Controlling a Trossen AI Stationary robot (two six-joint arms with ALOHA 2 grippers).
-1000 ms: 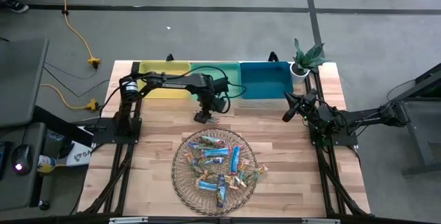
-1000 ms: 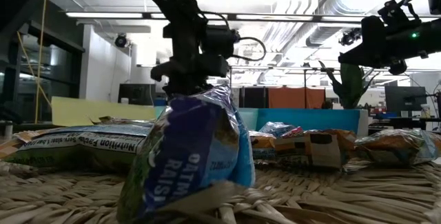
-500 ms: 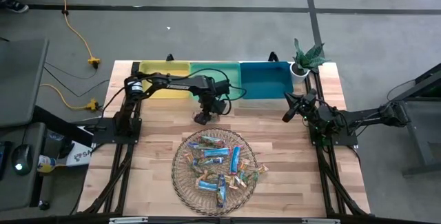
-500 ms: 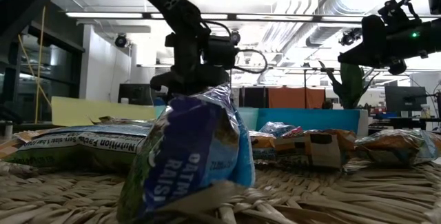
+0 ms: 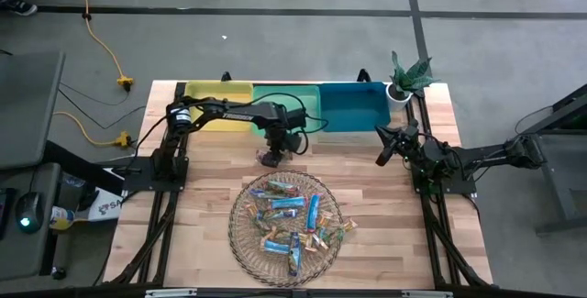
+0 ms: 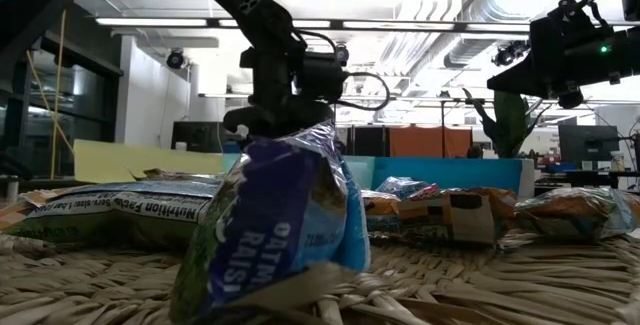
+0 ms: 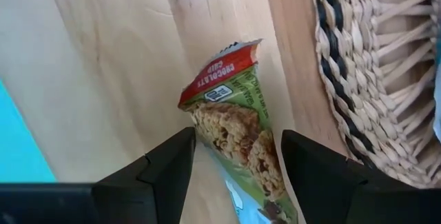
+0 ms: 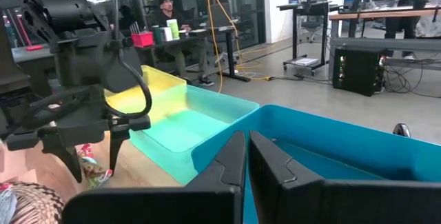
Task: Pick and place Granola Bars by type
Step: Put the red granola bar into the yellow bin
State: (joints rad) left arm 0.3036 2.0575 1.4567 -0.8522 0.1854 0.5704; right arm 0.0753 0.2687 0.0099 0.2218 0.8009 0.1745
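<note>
Several granola bars in blue, green and orange wrappers lie heaped on the round wicker plate (image 5: 286, 225); a blue one (image 6: 275, 225) stands up in front in the low view. My left gripper (image 5: 269, 158) (image 7: 238, 138) hovers between the plate and the bins, part open around a green bar with a red end (image 7: 231, 107). My right gripper (image 5: 382, 156) (image 8: 247, 151) waits shut in the air near the table's right edge, beside the teal bin (image 5: 353, 105). My left gripper straddles the green bar with its two fingers (image 7: 169, 165), on the wrapper's two long sides (image 7: 227, 138) around mid-length. The fingers come from above, pointing down. The bar lies between them with its red end (image 7: 220, 65) sticking out, on the bare wood.
Yellow bin (image 5: 220, 105), green bin (image 5: 286, 101) and the teal bin stand in a row along the far edge. A small potted plant (image 5: 408, 78) sits at the far right corner. Bare wood lies between the bins and the plate.
My left gripper, with nothing in it yet, has come down a little over the wood between plate and bins and shifted slightly toward the right. The bars on the plate have stayed put.
</note>
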